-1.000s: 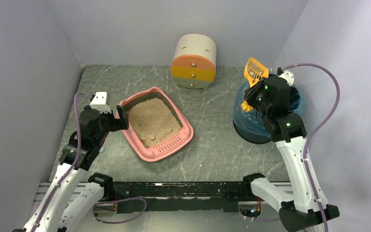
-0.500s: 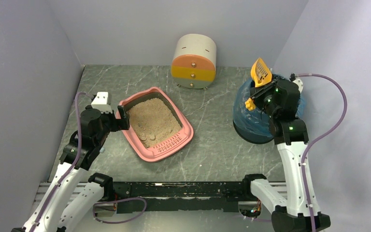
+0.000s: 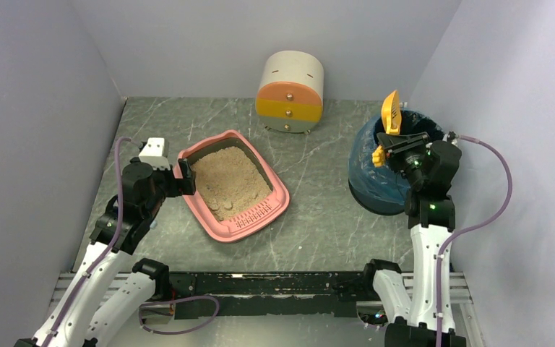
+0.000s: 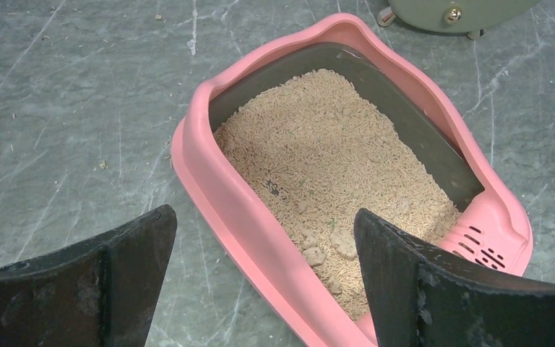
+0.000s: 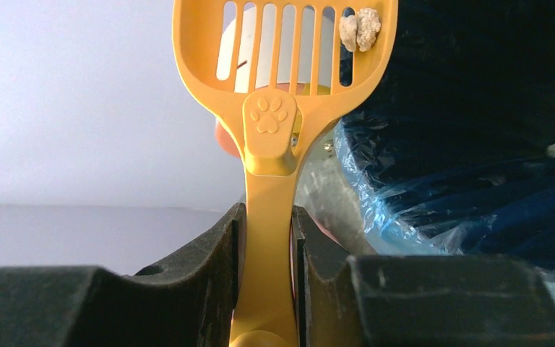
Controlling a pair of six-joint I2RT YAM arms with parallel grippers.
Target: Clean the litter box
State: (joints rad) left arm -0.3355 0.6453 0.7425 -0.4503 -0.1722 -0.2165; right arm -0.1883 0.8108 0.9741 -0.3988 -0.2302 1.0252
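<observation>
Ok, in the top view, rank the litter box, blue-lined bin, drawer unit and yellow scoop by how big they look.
Largest: litter box.
Next: blue-lined bin and drawer unit look close; the right arm hides part of the bin, the unit stands farther back, so unranked.
Smallest: yellow scoop.

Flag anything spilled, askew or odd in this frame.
One clump clings to the upright scoop's corner at the bin instead of dropping. Stray litter grains dot the table beside the litter box.
</observation>
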